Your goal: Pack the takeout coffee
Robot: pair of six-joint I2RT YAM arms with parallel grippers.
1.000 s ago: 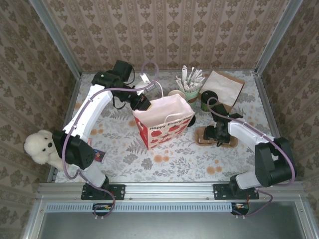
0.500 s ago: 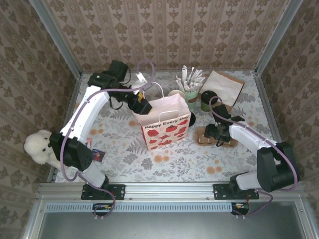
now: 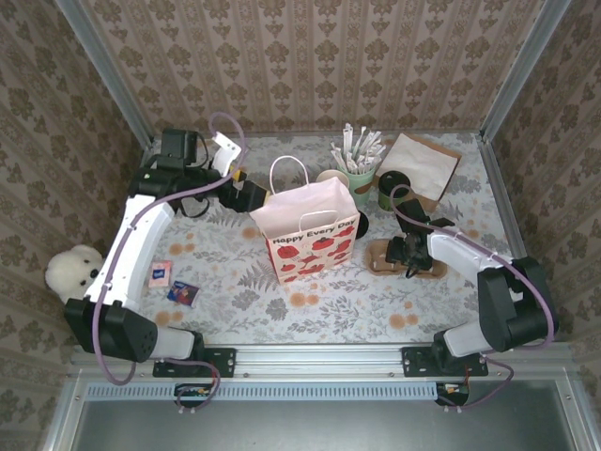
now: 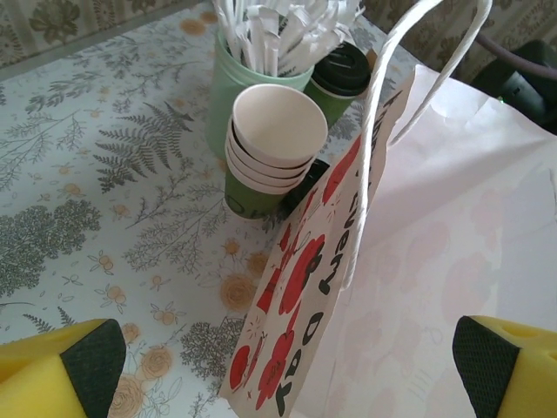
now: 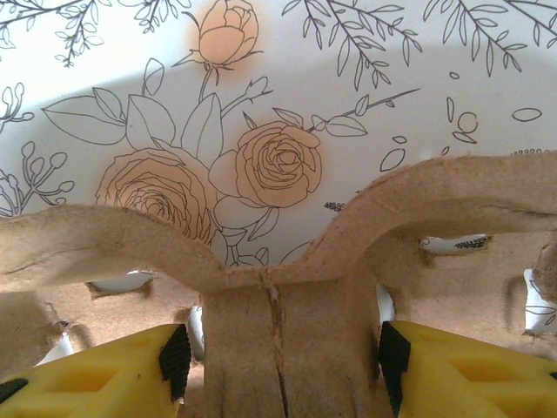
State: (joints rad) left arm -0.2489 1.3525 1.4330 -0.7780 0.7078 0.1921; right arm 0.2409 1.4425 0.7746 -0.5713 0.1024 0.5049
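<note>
1. The right gripper (image 5: 283, 357) is at the bag's 4 o'clock, jaws astride the middle rib of a cardboard tray (image 5: 287, 252); I cannot tell whether they pinch it.
2. The bag (image 3: 310, 225) stands upright; the left gripper (image 4: 287, 357) hangs at its 10 o'clock, jaws wide, holding nothing.
3. The cup (image 4: 277, 124) stands at the bag's 1 o'clock, just behind it, topmost of a nested stack; a tub of wrapped sticks (image 4: 228, 96) is beside it.
4. It is likely light, thin-walled and easily crushed; grip gently across the wall under the rolled rim; the cups below may cling.
</note>
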